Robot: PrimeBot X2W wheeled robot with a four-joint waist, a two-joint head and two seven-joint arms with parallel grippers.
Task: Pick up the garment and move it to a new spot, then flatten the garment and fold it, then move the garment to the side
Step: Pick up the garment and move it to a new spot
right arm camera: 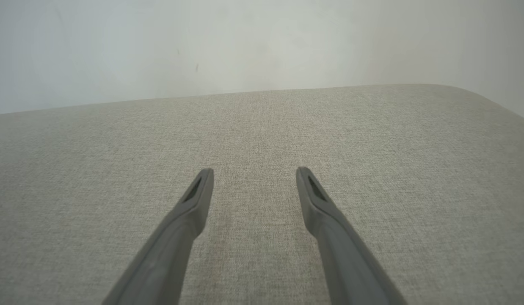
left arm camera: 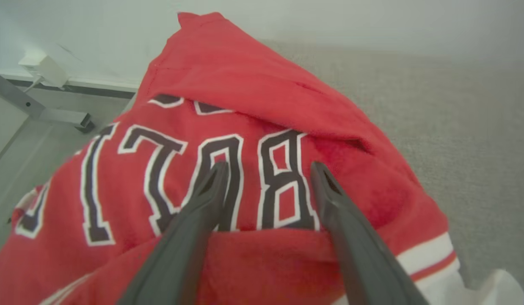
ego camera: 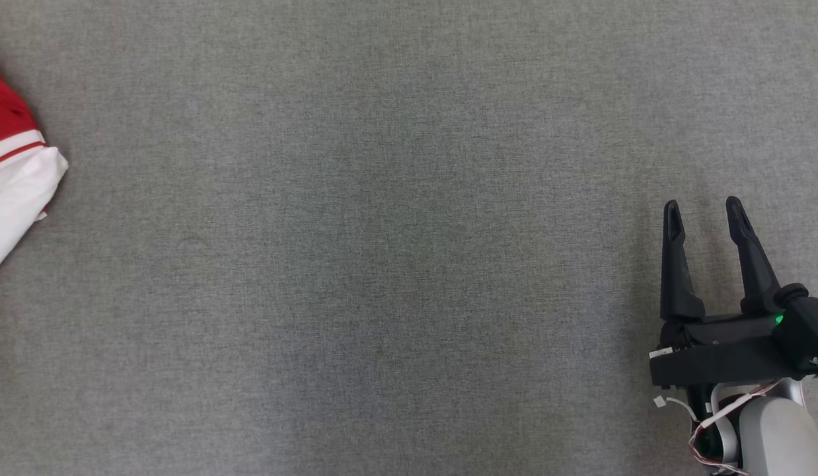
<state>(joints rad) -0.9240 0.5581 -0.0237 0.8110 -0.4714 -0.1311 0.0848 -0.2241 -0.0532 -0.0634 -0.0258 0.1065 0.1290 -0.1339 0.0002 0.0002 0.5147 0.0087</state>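
Observation:
The garment is a red jersey with black, white-edged letters and white-and-red trim, bunched in a heap on the grey cloth surface. Its corner pokes in at the left edge of the head view. My left gripper hovers just over the heap with its fingers spread wide and nothing between them. At the lower right of the head view my right gripper stands open over bare cloth, far from the garment. In the right wrist view its fingers are spread with nothing between them.
The grey cloth table stretches wide between the garment and my right gripper. Its far edge meets a pale wall. Left of the garment, a metal frame leg and a white plug box stand on the floor below.

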